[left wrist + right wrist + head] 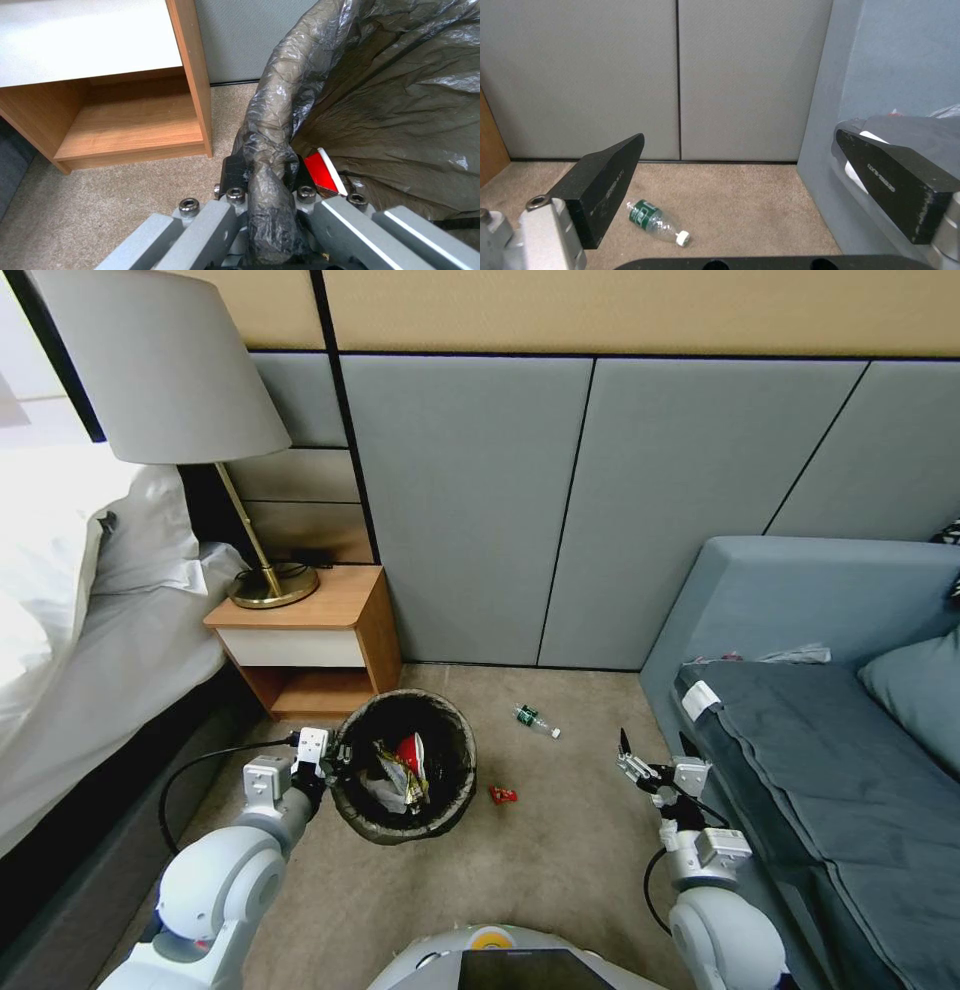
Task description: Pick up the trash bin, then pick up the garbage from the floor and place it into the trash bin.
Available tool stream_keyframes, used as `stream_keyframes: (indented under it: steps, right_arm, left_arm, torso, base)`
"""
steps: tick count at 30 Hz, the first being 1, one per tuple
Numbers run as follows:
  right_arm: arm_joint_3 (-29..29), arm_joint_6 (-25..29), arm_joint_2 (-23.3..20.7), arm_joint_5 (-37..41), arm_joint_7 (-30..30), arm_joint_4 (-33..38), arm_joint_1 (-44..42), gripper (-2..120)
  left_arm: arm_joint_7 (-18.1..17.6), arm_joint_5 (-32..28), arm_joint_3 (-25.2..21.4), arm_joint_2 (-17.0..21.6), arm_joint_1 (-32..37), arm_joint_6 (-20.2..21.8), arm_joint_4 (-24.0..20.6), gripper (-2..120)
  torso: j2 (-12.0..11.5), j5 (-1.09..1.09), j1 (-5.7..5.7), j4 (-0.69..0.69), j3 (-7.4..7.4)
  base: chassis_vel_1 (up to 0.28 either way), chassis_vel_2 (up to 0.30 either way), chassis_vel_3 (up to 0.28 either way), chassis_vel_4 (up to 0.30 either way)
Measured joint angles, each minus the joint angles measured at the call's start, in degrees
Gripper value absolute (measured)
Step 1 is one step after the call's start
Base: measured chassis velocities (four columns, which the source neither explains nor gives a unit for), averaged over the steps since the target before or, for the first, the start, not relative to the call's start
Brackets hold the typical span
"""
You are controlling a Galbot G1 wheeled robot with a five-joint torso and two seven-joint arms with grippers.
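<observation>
The thin bag-covered rim could be slipping out of the left gripper point(263, 176), which is pinching the trash bin point(404, 767) at its left edge, tipping the wrappers back onto the floor point(560, 860). The right gripper point(652, 752) is hanging spread wide to the right, beside the sofa point(800, 600), with the green bottle point(656, 222) lying right of the bin and a red packet point(503, 794) just right of it.
</observation>
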Motion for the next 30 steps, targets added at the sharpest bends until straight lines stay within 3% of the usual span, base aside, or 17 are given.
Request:
stream_keyframes:
  steps: [30]
  right_arm:
    - [-4.6, -6.0, -3.9, 6.3, -1.4, -4.1, 9.1, 100]
  left_arm:
    - [-2.1, -2.3, 0.2, 1.5, -1.6, 0.0, -1.4, 1]
  torso:
    - [0.0, 0.0, 0.0, -0.01, 0.0]
  base:
    - [0.0, 0.0, 0.0, 0.0]
